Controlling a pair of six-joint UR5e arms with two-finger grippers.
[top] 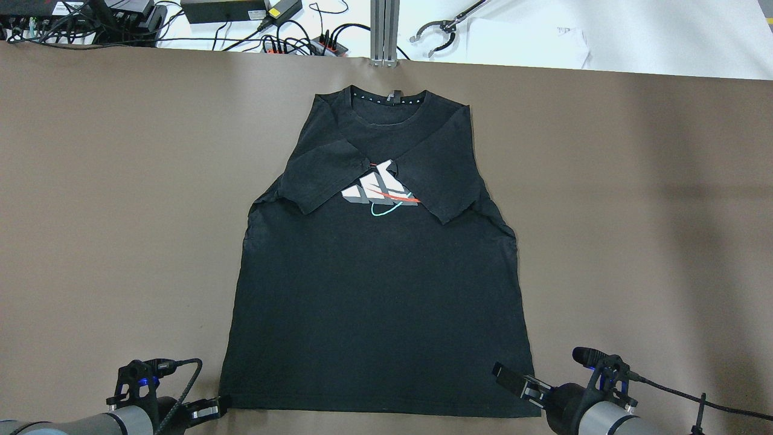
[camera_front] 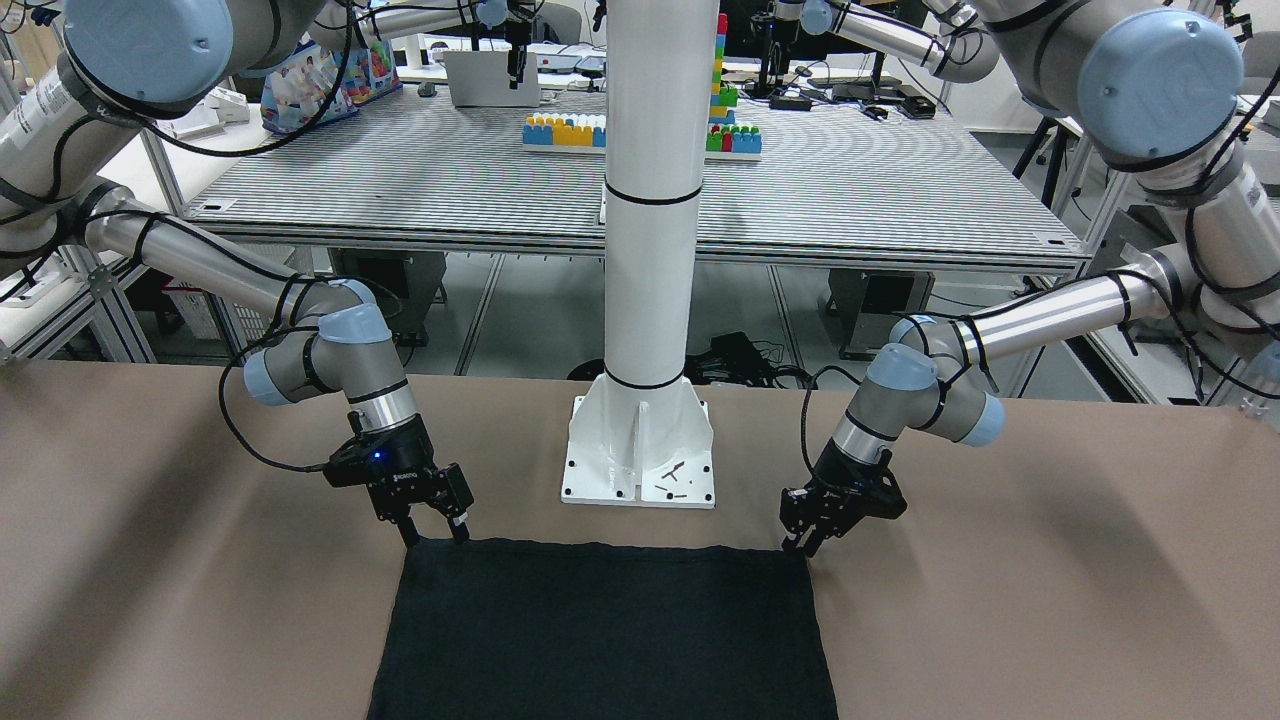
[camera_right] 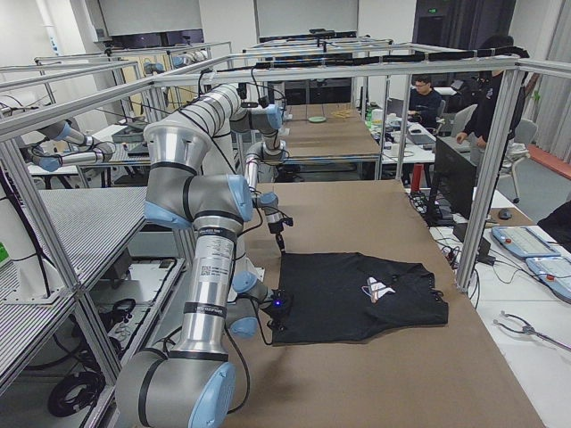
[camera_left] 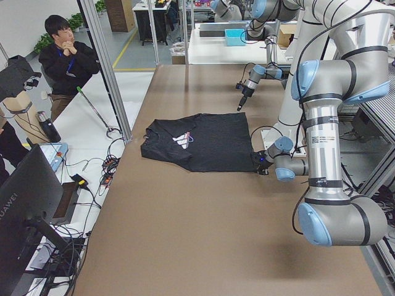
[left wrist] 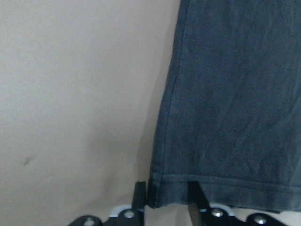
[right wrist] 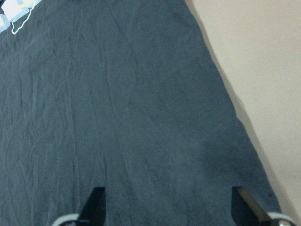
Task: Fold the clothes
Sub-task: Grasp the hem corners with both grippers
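A white pillar [camera_front: 650, 200] stands on the brown table [camera_front: 150, 520]; coloured toy blocks [camera_front: 565, 130] sit on the bench [camera_front: 400, 180] behind.

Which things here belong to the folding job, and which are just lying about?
Job: T-shirt, left gripper, right gripper.
Lying about: white pillar, toy blocks, cables, grabber tool.

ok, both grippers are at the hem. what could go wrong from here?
1. Left gripper straddles only the very corner of the shirt hem: a thin bite may slip.
2. Right gripper stands wide open, inboard of its corner, so the grasps may mismatch and skew the fold.
3. The folded-in sleeves lie loose and could flop open.
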